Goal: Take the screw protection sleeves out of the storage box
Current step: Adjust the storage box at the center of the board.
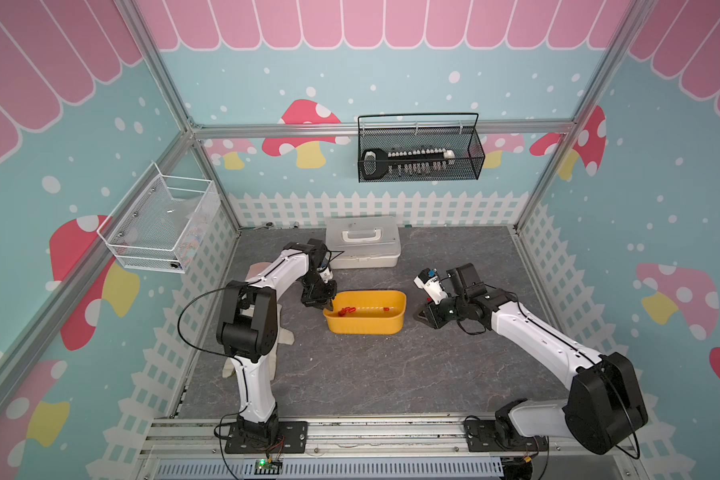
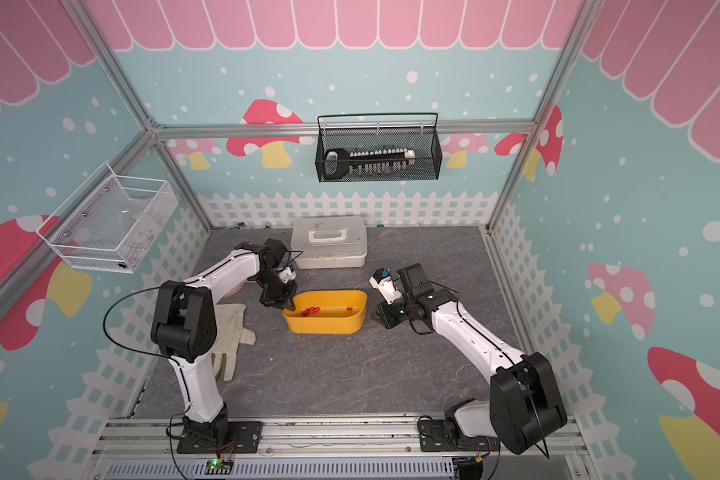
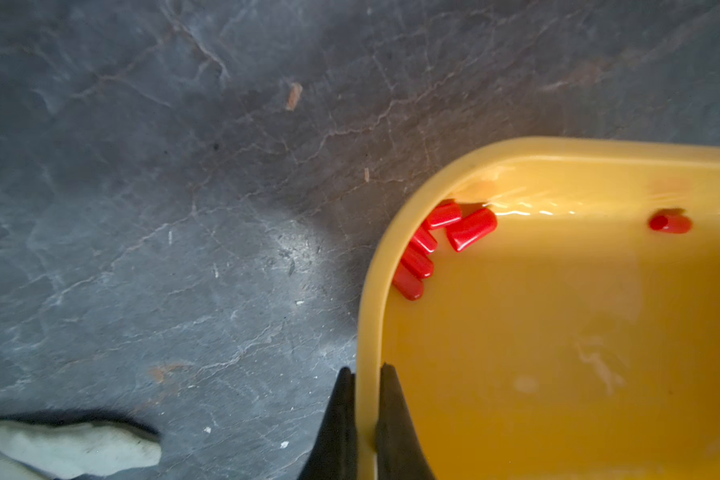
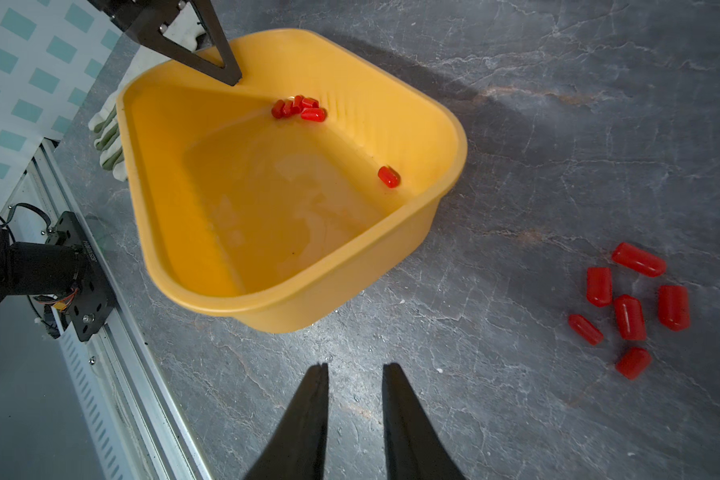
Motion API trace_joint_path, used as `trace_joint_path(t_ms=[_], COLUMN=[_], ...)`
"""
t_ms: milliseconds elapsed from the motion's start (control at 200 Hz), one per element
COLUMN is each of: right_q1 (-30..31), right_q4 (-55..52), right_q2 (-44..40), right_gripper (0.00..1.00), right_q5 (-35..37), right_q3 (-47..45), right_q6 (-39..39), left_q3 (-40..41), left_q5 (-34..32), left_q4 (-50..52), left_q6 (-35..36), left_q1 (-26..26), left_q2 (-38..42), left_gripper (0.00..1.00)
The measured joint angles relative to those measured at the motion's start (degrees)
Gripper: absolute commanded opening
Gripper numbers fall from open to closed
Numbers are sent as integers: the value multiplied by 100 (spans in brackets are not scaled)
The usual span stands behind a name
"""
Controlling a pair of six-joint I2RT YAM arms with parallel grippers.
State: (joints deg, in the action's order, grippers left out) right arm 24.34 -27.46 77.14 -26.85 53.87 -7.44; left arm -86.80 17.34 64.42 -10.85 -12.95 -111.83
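Left jaws clamp the storage box (image 3: 370, 316) rim; right jaws slightly parted, empty.

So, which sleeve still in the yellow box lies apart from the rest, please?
The lone sleeve against the storage box's long wall; the other five huddle in the corner beside the left gripper.

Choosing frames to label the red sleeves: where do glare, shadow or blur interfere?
Left wrist view: white glare streaks the storage box wall beside the screw protection sleeves, edges slightly soft; a broad shadow darkens the table. Right wrist view: sleeves crisp, both in the box and on the table. In both top views: sleeves are mere red specks.
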Motion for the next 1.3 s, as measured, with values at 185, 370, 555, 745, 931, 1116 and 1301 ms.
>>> trace_joint_path(t_ms=[185, 370, 555, 745, 931, 1116, 1301], right_q1=[0, 0, 0, 0, 0, 0, 0], right_q4=[-15, -26, -48, -90, -111, -105, -109], right_q2=[-118, -258, -275, -262, -190, -111, 68], right_gripper=[27, 27, 27, 27, 27, 28, 30], right_q5=[4, 9, 22, 17, -7, -52, -177], right_q3=[-2, -4, -4, 2, 63, 138, 269], right_q6=[-26, -42, -59, -59, -83, -140, -219], left_q3=[138, 411, 1209, 1827, 2159, 2522, 2592], left_q5=[-402, -809, -1276, -1537, -1810, -2081, -2129], left_q4=[-442, -1080, -1963, -2649, -3261, -3593, -3919], left_q6=[-249, -452, -684, -872, -1032, -1196, -1246], left_q1=[-92, -289, -608, -844, -861, -861, -866], left_q2=[374, 796, 1228, 1381, 1388, 1598, 1965], left_gripper=[0, 0, 0, 0, 4, 45, 76])
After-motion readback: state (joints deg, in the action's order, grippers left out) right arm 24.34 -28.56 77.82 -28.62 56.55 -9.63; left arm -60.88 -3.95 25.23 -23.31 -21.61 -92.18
